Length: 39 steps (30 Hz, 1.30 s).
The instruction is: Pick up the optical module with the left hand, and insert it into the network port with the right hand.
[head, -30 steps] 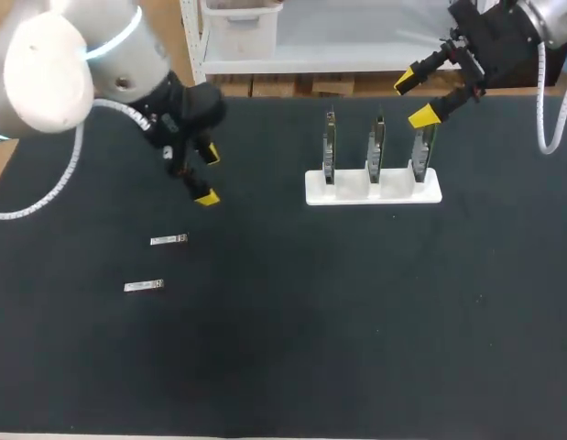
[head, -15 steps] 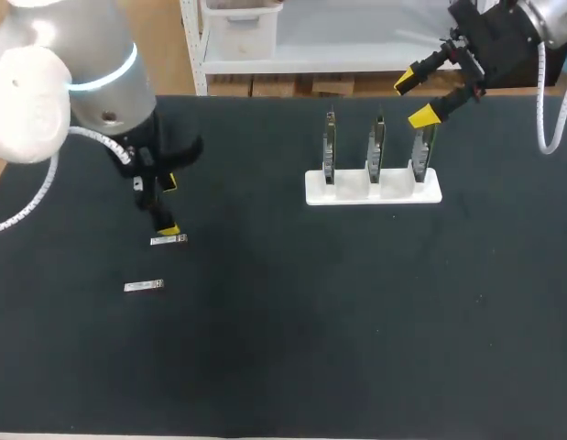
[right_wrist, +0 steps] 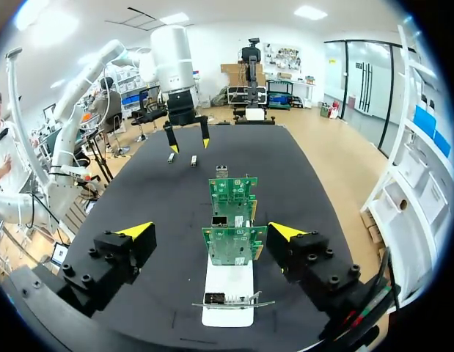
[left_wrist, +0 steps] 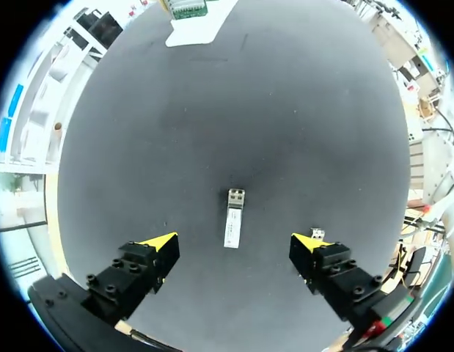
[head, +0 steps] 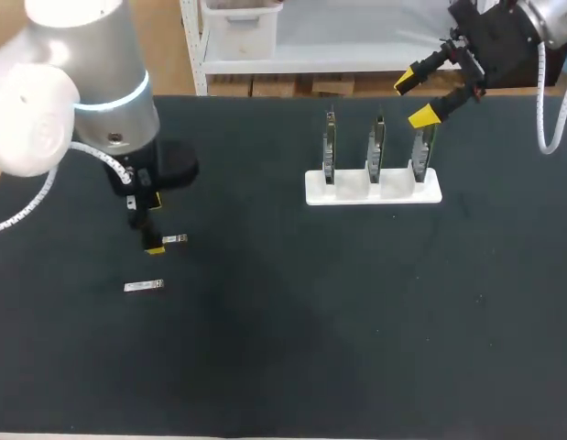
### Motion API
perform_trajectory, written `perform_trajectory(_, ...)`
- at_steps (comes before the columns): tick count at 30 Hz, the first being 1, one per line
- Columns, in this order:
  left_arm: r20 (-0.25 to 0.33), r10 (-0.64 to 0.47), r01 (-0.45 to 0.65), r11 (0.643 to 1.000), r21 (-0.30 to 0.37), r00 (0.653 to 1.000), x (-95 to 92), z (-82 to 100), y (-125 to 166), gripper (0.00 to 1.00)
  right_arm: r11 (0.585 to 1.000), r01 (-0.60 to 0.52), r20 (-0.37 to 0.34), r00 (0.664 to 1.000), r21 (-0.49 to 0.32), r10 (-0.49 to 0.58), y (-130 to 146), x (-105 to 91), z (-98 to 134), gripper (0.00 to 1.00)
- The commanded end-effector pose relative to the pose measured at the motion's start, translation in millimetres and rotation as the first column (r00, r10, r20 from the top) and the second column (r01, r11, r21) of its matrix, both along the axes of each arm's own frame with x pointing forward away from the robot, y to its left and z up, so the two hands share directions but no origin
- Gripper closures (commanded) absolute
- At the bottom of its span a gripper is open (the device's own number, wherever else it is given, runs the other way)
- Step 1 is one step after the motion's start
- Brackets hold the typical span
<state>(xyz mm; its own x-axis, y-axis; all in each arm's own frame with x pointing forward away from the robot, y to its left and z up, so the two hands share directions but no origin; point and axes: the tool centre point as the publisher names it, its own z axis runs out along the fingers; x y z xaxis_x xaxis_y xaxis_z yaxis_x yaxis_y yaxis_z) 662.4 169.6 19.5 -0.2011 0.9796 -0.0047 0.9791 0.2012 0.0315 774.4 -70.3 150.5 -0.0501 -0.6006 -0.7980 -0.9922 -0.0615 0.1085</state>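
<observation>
Matt black worktop, finely grainy like a rubber or felt mat, without shine. On the worktop, an optical module of bare silvery metal with a dull sheen. Matt black fingers on the left gripper, tipped in smooth yellow plastic. A smooth white plastic stand holding glossy green circuit boards with small metal ports. Glossy pale shell on the left arm.

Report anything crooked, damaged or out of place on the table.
Nothing stands out: the two optical modules lie flat on the table, and the three circuit boards stand upright in their white holder.
</observation>
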Motion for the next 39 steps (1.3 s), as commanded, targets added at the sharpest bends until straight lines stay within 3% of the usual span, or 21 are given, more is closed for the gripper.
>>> perform_trajectory(1, 0.006, -0.005, 0.005, 1.000, 0.009, 1.000, -3.7, -6.8, -4.7, 0.00, 1.000, 0.003, 0.002, 1.000, -0.001, -0.003, 0.2, -1.4, 0.2, 0.00)
perform_trajectory(12, -0.029, -0.037, 0.037, 0.999, 0.011, 0.999, -8.6, -19.2, -8.8, 0.00, 1.000, 0.003, 0.002, 1.000, -0.001, -0.003, 0.2, -1.4, 0.2, 0.00)
perform_trajectory(35, -0.043, -0.030, 0.031, 0.999, 0.029, 0.999, -10.7, -31.8, -2.8, 0.01, 1.000, 0.003, 0.002, 1.000, -0.001, -0.003, 0.2, -1.4, 0.2, 0.00)
perform_trajectory(36, -0.043, -0.029, 0.030, 0.999, 0.028, 0.999, -10.4, -32.6, -2.5, 0.54, 1.000, 0.003, 0.002, 1.000, -0.001, -0.003, 0.2, -1.4, 0.2, 0.00)
perform_trajectory(37, -0.042, -0.028, 0.029, 0.999, 0.027, 0.999, -10.1, -33.2, -2.4, 0.80, 1.000, 0.003, 0.002, 1.000, -0.001, -0.003, 0.2, -1.4, 0.2, 0.00)
perform_trajectory(38, -0.040, -0.028, 0.029, 0.999, 0.029, 0.999, -9.9, -33.9, -2.1, 0.97, 1.000, 0.003, 0.002, 1.000, -0.001, -0.003, 0.2, -1.4, 0.2, 0.00)
perform_trajectory(39, -0.040, -0.028, 0.029, 0.999, 0.028, 0.999, -9.9, -34.2, -2.0, 1.00, 1.000, 0.003, 0.002, 1.000, -0.001, -0.003, 0.2, -1.4, 0.2, 0.00)
